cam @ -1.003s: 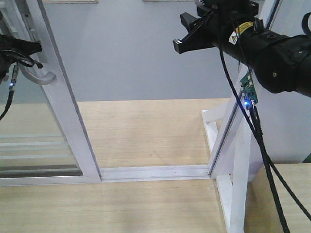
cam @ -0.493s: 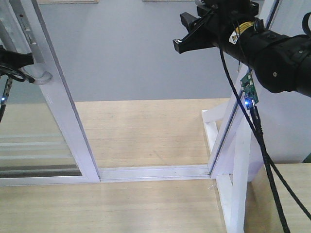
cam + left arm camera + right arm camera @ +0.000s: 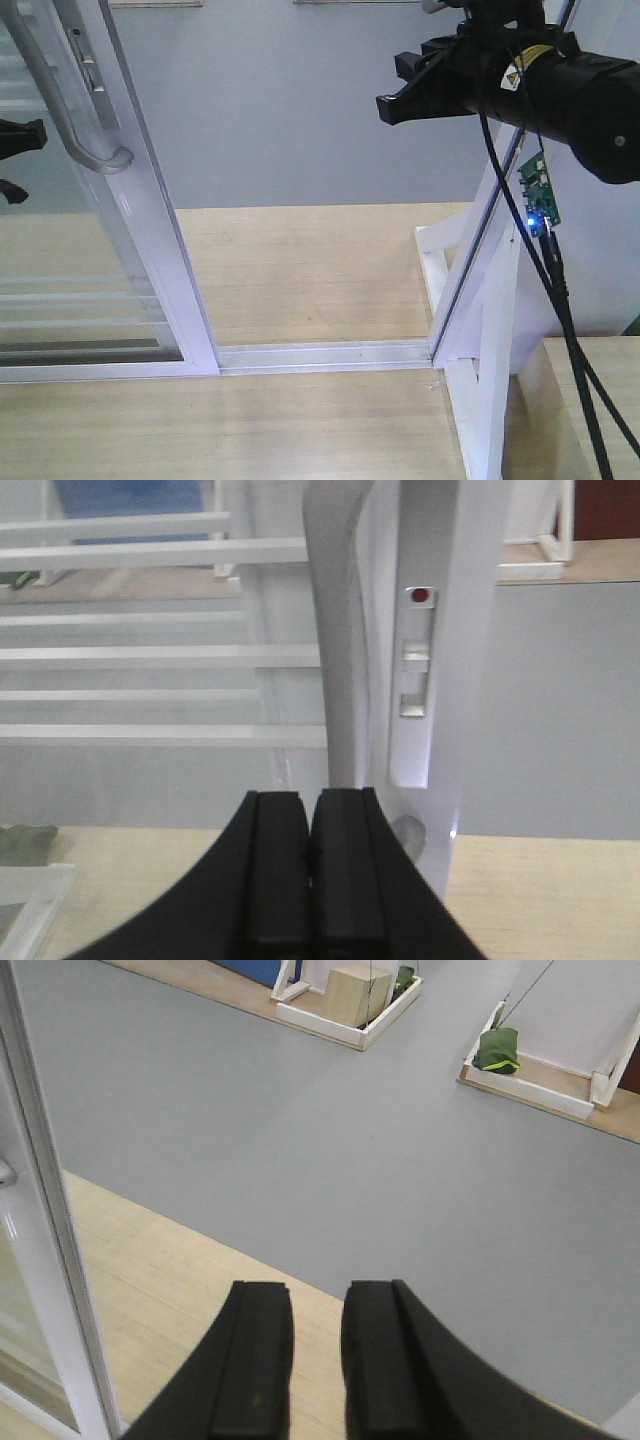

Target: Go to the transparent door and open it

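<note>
The transparent door (image 3: 60, 250) stands at the left, clear glass in a white frame with thin white bars. Its curved silver handle (image 3: 75, 110) runs down the frame edge. My left gripper (image 3: 12, 150) shows only at the left edge, apart from the handle. In the left wrist view the handle (image 3: 335, 630) rises just beyond my left gripper (image 3: 310, 798), which is shut with nothing in it. My right gripper (image 3: 400, 95) hangs high at the upper right, away from the door. In its own view, the right gripper (image 3: 318, 1295) is open and holds nothing.
A floor track (image 3: 320, 355) runs from the door's edge to a white post with diagonal braces (image 3: 480, 330) at the right. A latch plate (image 3: 415, 680) sits on the door frame beside the handle. Grey floor lies beyond the wooden platform (image 3: 310, 270). A cable (image 3: 570, 330) hangs from my right arm.
My left gripper has drawn back leftward off the handle. The door edge has shifted slightly to the right. My right arm has moved a little right.
</note>
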Tool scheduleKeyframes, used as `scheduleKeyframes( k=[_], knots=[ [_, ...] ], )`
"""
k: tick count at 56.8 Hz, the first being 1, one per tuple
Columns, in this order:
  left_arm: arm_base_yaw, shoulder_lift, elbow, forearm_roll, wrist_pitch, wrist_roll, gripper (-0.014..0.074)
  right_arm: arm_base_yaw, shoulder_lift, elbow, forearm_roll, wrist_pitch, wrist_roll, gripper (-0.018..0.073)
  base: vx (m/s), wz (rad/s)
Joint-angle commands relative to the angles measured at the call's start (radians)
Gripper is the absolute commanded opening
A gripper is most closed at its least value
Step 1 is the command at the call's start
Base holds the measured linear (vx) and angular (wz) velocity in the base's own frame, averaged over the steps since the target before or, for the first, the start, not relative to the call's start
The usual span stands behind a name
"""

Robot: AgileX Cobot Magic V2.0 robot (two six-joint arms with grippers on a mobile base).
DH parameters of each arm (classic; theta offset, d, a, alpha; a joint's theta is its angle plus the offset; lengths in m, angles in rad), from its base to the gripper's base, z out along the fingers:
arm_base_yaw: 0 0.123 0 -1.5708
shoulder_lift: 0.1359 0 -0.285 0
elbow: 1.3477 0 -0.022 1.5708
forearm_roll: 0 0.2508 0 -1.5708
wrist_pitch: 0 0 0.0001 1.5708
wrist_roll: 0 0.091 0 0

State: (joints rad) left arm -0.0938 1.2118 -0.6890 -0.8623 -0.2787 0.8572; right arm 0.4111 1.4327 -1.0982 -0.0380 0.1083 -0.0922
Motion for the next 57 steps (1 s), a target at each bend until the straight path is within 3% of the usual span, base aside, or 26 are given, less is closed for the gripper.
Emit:
scheduleKeyframes(
  k=[1,13,26,36,48,57],
  knots=[
    [-0.003,-0.094,0.020,0.046,-0.001,-0.007,-0.0008,-0.005,-0.078,-0.030,0.000,-0.024,0.012,0.0215,0.00,0.00],
    [-0.003,-0.312,0.186,0.046,0.064,-0.007,-0.0008,-0.005,-0.205,0.006,-0.001,0.061,0.036,0.0214,0.00,0.00],
    [-0.003,-0.584,0.339,0.046,0.252,-0.007,-0.0008,-0.005,-0.461,0.280,-0.001,-0.040,0.045,0.0214,0.00,0.00],
    [-0.003,-0.765,0.427,0.045,0.351,-0.009,-0.0008,-0.005,-0.719,0.514,-0.001,-0.042,0.062,0.0214,0.00,0.00],
    [-0.003,-0.900,0.449,0.045,0.434,-0.011,-0.0008,-0.005,-0.995,0.736,-0.001,-0.043,0.060,0.0214,0.00,0.00],
    [-0.003,-0.911,0.449,0.045,0.456,-0.011,-0.0008,-0.005,-1.094,0.784,-0.002,-0.042,0.059,0.0214,0.00,0.00]
  ],
)
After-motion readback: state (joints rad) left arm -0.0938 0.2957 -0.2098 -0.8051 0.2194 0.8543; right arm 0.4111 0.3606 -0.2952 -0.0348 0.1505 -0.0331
